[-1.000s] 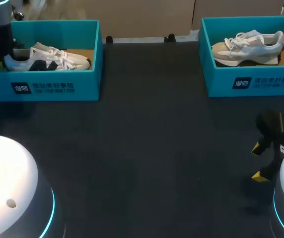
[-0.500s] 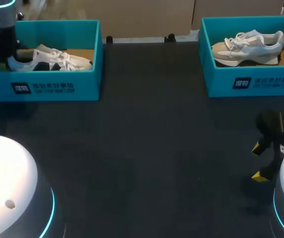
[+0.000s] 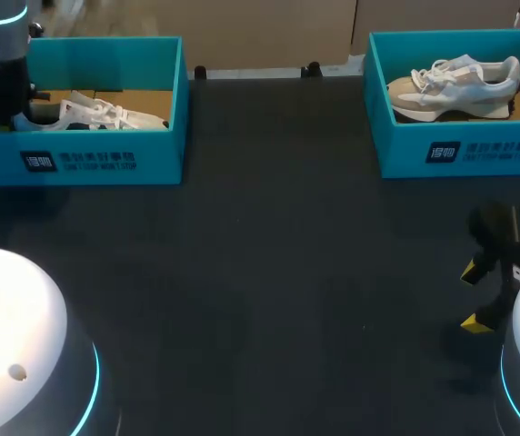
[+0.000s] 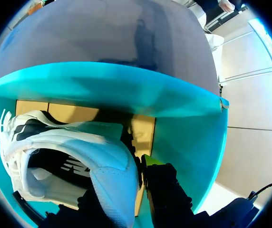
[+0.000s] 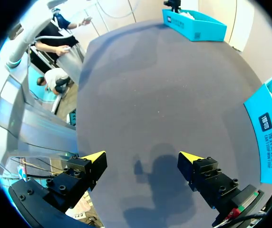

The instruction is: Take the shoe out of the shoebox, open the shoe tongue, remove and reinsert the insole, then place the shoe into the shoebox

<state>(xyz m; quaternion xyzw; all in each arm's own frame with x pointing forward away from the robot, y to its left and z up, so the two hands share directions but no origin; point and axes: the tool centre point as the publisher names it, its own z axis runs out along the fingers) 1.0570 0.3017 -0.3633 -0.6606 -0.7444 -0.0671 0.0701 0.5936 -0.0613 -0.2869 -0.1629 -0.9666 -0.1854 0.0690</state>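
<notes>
Head view: left shoebox [image 3: 105,159] at far left of table [image 3: 269,254], holds white shoe [image 3: 96,113] sitting low, toe toward box's right wall, heel by left wall. Left tool [image 3: 10,113] inside box at heel end; left wrist view shows it clamped on heel collar. Right shoebox [image 3: 460,150] at far right holds second shoe [image 3: 455,86]. Right tool [image 3: 474,297] over table's near right edge, fingers wide, gripping nothing. Boxes well apart, dark table surface between

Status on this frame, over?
Left gripper shut on white shoe at the heel, shoe inside left shoebox. Right gripper open, over table. Nothing in the way; second shoe sits in right shoebox.
</notes>
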